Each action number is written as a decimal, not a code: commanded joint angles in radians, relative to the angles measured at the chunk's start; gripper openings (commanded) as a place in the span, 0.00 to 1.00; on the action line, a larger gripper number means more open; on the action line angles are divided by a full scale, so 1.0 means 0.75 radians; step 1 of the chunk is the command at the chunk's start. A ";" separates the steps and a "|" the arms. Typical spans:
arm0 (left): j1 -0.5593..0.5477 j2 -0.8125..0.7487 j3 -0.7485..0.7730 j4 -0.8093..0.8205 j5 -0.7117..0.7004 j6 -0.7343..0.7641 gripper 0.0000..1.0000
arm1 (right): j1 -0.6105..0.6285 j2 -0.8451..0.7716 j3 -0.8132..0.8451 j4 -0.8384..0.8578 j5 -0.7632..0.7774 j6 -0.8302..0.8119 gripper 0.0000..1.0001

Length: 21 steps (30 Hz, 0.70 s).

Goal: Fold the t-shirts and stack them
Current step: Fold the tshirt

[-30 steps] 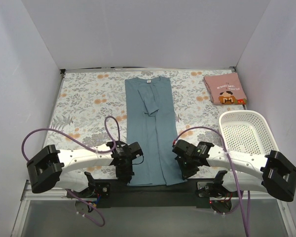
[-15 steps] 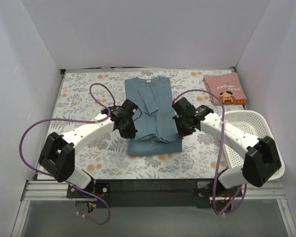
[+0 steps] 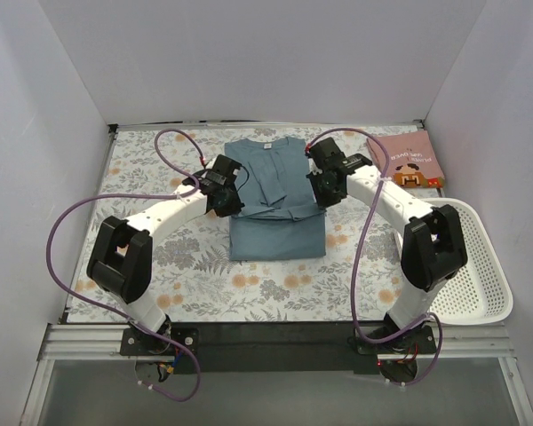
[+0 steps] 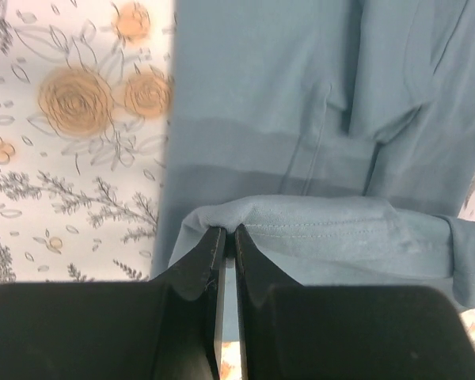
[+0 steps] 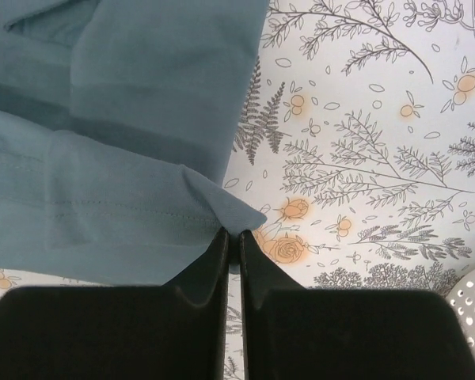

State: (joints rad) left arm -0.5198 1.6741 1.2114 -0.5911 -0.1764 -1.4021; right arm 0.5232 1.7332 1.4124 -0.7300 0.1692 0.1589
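Holding the teal-blue t-shirt (image 3: 275,235) by its hem with both arms: left fingers (image 3: 229,202) clenched on the left hem corner, right fingers (image 3: 322,193) clenched on the right hem corner. Both wrist views show cloth pinched between closed tips. Hem is doubled back over the shirt's body and held slightly above it, casting a shadow band on the cloth below. Fold edge faces the near edge of the tabletop (image 3: 142,177), collar with small label faces the far edge. Shirt sits mid-tabletop, sleeves tucked in over the chest. Pink t-shirt (image 3: 405,160) lies folded at the far right corner, print up, well apart from the teal one. White basket (image 3: 480,266) sits along the right edge, toward the near side.
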 commanded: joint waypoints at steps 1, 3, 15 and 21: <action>0.053 -0.007 0.031 0.109 -0.053 0.023 0.00 | -0.033 0.037 0.115 0.061 -0.015 -0.062 0.01; 0.065 0.013 0.013 0.125 -0.053 0.021 0.00 | -0.045 0.072 0.139 0.085 -0.037 -0.069 0.01; 0.102 0.157 -0.032 0.281 -0.053 0.025 0.00 | -0.064 0.254 0.172 0.235 -0.086 -0.101 0.01; 0.106 0.157 -0.081 0.303 -0.110 -0.028 0.03 | -0.070 0.289 0.152 0.304 -0.074 -0.108 0.03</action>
State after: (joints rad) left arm -0.4484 1.8118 1.1660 -0.3962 -0.2016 -1.4055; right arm 0.4770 1.9587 1.5154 -0.5713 0.1085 0.0967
